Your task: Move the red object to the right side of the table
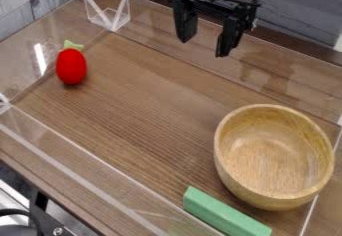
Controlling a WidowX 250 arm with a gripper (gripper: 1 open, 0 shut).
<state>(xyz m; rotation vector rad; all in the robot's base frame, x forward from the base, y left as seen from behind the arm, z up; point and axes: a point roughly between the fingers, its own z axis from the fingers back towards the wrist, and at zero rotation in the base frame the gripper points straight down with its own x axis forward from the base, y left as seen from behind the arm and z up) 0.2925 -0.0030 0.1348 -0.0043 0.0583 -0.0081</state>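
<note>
Camera view, looking down on the brown wood-grain table. Could miss or tip the red object by coming down off-centre, being small and rounded, and so send it rolling toward the nearby edge at nine o'clock. Might also slip during lifting if pinched only by the leafy top. On a low carry across, could bump the large wooden bowl at four o'clock or the green block at five, or drop into the bowl by mistake if released too soon above it.

Find the black claw at one o'clock, fingers spread wide, with nothing between them. From there, look between eight and nine o'clock for the red object: well apart from the claw, lying near the table's left edge as pictured, leafy end toward twelve.
</note>
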